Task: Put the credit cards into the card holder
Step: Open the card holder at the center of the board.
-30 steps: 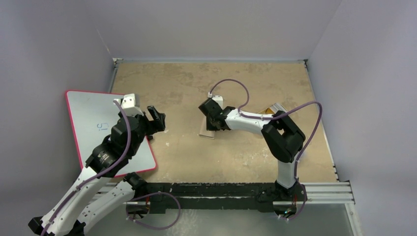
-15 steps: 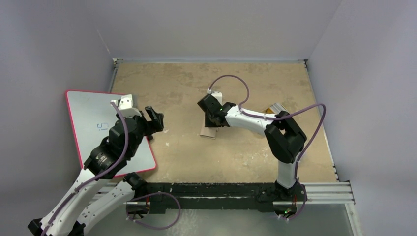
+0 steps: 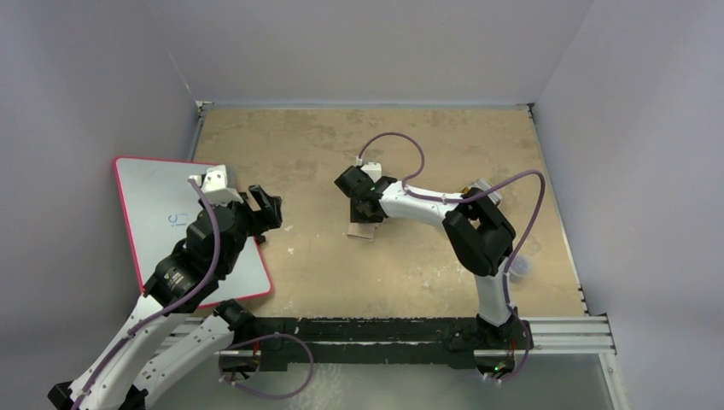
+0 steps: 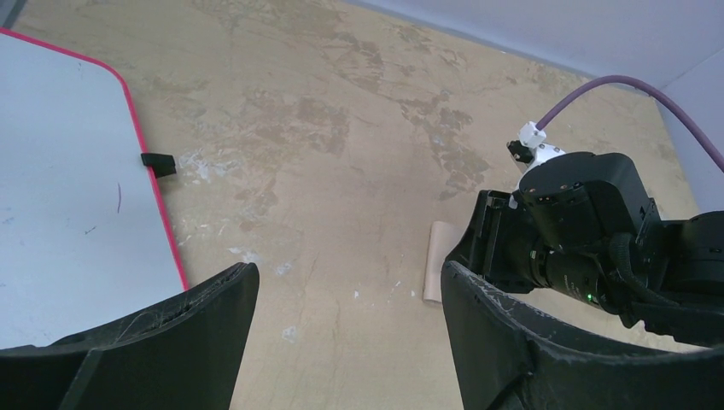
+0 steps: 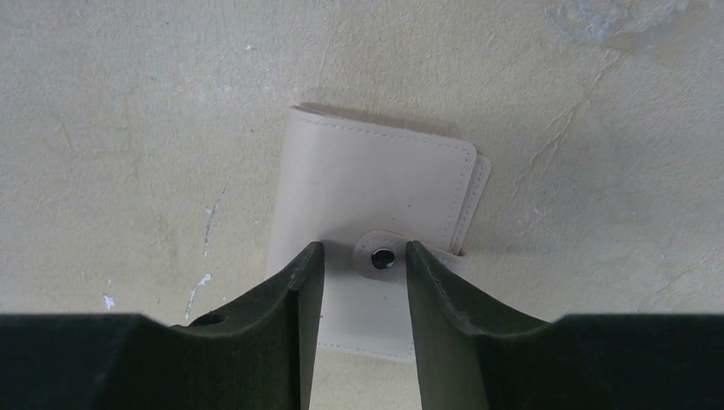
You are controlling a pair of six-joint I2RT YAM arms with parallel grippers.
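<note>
Card holder [image 5: 376, 179] lies shut at centre of counter [image 3: 341, 137], directly under right gripper [image 5: 363, 249]; its parted jaws straddle snap tab [image 5: 382, 256], not clamping; left gripper [image 4: 348, 272] gapes empty, well apart leftward; right arm nearer.

Twin white-and-black arms, purple-cabled.
White shells and black joint housings are seen on the left arm [image 3: 132, 335] and right arm [image 3: 410, 203]; purple cables [image 3: 394, 138] are attached; the left tool [image 4: 350, 286] is fitted with scuffed black fingers [image 4: 529, 350].

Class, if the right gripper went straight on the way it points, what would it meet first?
The right gripper would most likely meet the card holder, at its snap tab seen between its parted fingertips; depth unclear.
</note>
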